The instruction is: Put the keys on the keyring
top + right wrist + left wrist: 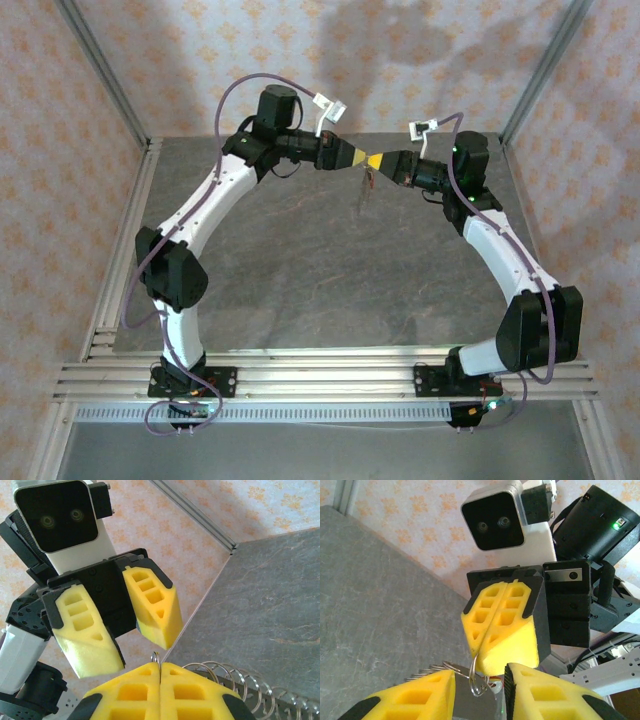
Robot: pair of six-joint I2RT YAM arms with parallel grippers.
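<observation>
Right wrist: right claw [160,667] tight on keyring [156,656], left claw [136,655] apart opposite, wire coil [235,677] beside.

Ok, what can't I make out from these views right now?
Top view: the dangling bits are too small to identify.
Right wrist view: the keyring vanishes into the shut right gripper, its held part hidden; the wire coil is cut by the bottom edge.
Left wrist view: a blurred grey piece between the left fingers is unidentifiable.
</observation>
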